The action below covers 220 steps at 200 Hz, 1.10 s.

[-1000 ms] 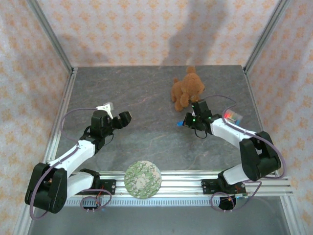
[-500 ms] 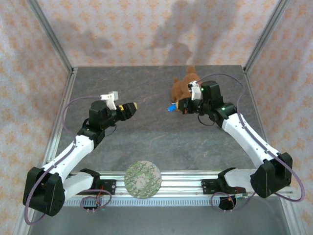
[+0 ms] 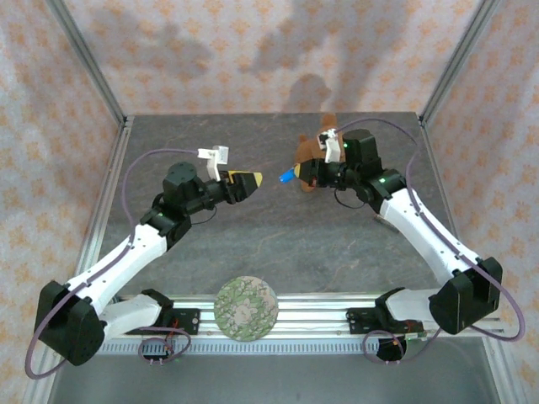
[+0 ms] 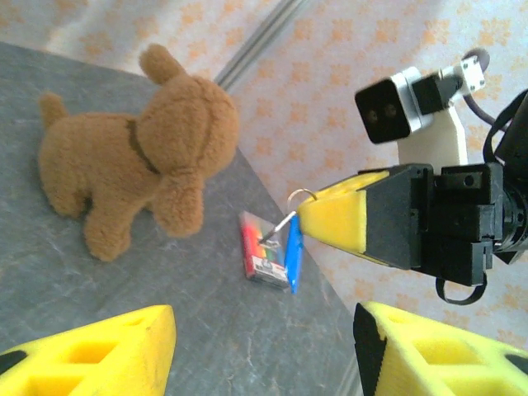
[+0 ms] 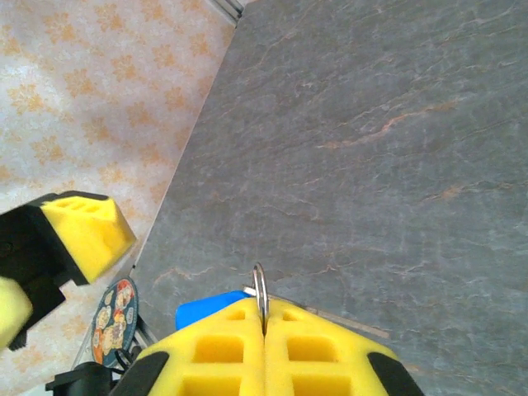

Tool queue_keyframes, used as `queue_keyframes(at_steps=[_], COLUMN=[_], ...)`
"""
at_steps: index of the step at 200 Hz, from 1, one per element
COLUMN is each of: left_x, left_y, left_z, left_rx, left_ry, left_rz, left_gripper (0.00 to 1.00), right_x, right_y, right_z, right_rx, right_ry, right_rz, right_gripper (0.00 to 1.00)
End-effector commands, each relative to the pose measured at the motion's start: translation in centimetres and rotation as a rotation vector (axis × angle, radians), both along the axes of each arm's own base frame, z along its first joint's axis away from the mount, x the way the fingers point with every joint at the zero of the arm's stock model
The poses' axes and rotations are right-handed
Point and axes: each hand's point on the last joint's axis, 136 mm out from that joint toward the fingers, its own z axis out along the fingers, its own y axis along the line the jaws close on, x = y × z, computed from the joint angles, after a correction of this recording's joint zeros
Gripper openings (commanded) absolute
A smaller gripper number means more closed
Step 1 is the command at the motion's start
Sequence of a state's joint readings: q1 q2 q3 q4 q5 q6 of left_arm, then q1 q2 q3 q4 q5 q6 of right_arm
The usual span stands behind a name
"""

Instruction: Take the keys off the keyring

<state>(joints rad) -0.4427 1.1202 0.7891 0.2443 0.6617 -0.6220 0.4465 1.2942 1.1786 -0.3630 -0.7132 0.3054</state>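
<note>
In my overhead view the two grippers face each other above the table [image 3: 253,244], a little above mid-frame. The left gripper [image 3: 249,179] sits left of centre and the right gripper [image 3: 301,175] just right of centre, near each other but apart. The keyring [image 5: 260,290] sits between the right gripper's pads, and a key [image 3: 287,177] hangs off it on the side facing the left gripper. The toy dog [image 3: 308,153] stands on the table directly behind the right gripper. A round disc [image 3: 245,308] lies at bottom centre, on the rail between the arm bases. In my left wrist view a small packet [image 4: 262,257] lies on the table right of the dog, partly behind the key.
</note>
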Motion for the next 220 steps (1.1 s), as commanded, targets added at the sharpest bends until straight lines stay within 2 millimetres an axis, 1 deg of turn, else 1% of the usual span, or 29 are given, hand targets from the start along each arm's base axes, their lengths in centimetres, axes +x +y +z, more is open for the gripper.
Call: queue_keyframes(at_steps=[1, 8, 15, 34, 54, 92, 118, 172, 212, 220], left_x=[0.7, 0.7, 0.8, 0.8, 0.8, 0.7, 0.7, 0.8, 1.1, 1.2], left_y=[-1.3, -1.6, -2.0, -2.8, -3.5, -4.1, -4.4, -4.6, -4.5, -4.5], left_z=[1.1, 0.9, 0.7, 0.7, 1.2, 2.5, 2.8, 3.1, 3.0, 2.9], left_rx=[-0.039, -0.042, -0.043, -0.062, -0.078, -0.098, -0.097, -0.099, -0.094, -0.091], left_ry=[-0.005, 0.003, 0.011, 0.013, 0.004, -0.020, -0.028, -0.039, -0.039, -0.038], left_rz=[-0.010, -0.015, -0.020, -0.034, -0.047, -0.059, -0.064, -0.058, -0.041, -0.037], left_gripper=[0.63, 0.65, 0.65, 0.65, 0.63, 0.59, 0.54, 0.39, 0.33, 0.31], right_x=[0.7, 0.8, 1.0, 1.2, 1.3, 1.1, 1.0, 0.8, 0.3, 0.2], right_y=[0.9, 1.0, 1.0, 1.2, 1.4, 1.8, 2.0, 2.1, 2.6, 2.6], right_z=[1.5, 1.4, 1.5, 1.7, 1.6, 1.4, 1.5, 1.8, 2.2, 2.3], right_rx=[0.054, 0.063, 0.076, 0.107, 0.124, 0.139, 0.152, 0.170, 0.180, 0.182], right_ry=[-0.027, -0.024, -0.024, -0.029, -0.026, -0.018, -0.019, -0.026, -0.036, -0.039], right_rz=[-0.036, -0.042, -0.052, -0.064, -0.064, -0.059, -0.061, -0.061, -0.041, -0.038], right_gripper=[0.00, 0.00, 0.00, 0.00, 0.00, 0.00, 0.00, 0.00, 0.00, 0.00])
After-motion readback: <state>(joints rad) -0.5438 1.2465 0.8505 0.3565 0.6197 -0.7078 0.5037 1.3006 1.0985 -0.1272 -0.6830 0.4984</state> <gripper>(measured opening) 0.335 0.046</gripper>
